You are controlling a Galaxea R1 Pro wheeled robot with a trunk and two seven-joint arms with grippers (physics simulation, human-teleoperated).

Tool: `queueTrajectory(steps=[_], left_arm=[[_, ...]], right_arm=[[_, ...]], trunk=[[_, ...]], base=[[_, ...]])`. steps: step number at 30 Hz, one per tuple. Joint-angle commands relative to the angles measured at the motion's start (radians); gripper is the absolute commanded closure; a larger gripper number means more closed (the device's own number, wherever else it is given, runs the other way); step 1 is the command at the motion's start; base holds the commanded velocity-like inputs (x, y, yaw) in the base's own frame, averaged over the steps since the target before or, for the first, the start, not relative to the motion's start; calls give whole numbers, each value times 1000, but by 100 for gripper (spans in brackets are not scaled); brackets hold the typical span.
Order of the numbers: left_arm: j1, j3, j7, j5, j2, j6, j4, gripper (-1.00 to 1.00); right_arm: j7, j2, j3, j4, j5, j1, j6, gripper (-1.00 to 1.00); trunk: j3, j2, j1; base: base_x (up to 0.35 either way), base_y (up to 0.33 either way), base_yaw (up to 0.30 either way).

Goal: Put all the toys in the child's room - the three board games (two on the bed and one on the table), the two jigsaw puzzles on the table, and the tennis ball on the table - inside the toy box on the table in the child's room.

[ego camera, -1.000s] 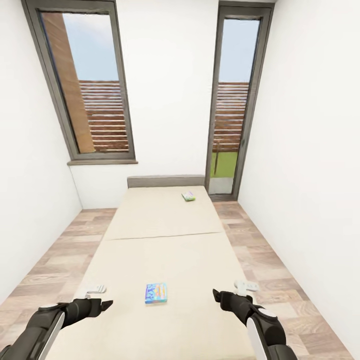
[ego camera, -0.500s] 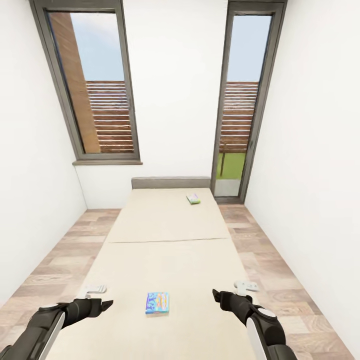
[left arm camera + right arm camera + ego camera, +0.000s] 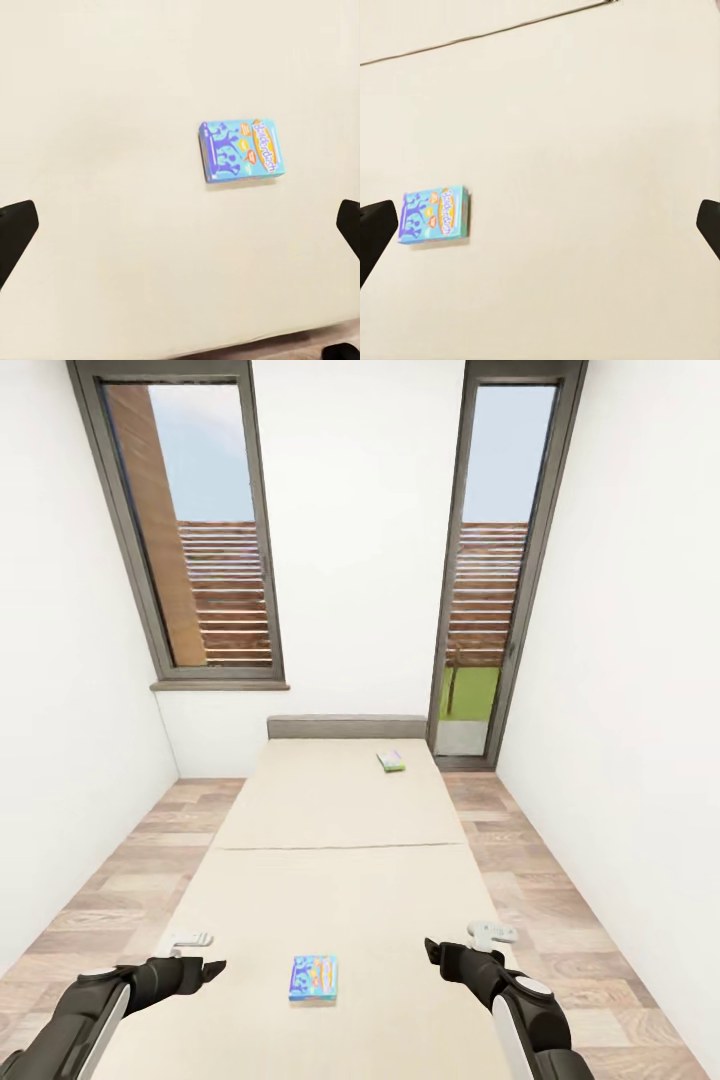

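Nothing shifted but the camera: flat blue board game (image 3: 314,977) on smooth beige bed (image 3: 340,860), both grippers agape.

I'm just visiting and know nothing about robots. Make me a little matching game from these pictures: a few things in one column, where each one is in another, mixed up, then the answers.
Things:
1. blue board game
2. white-and-green board game
3. left gripper
4. right gripper

Places or states:
A. far end of the bed, near the headboard
B. near end of the bed, lying flat between the two arms
C. jaws open, holding nothing, on the side of the short window
D. jaws open, holding nothing, on the side of the tall glass door

Pairs: 1-B, 2-A, 3-C, 4-D
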Motion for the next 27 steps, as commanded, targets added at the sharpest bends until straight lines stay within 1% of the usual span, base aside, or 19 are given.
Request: queueTrajectory(steps=[1,16,27], left_arm=[[-1,2,-5,-1,0,7,-1,-100],[-1,0,-4,-1,-1,6,-1,-100],[-1,3,-5,-1,-2,6,-1,-100]], right_arm=[[1,1,-2,-1,-8,-1,5,-100],[1,1,-1,-1,-8,-1,5,-100],[1,1,-1,-1,-7,-1,5,-100]], trunk=[[-2,-2,1],[-2,-2,1],[-2,-2,1]], base=[[56,-6,1],[85,-1,0],[12,0,0]])
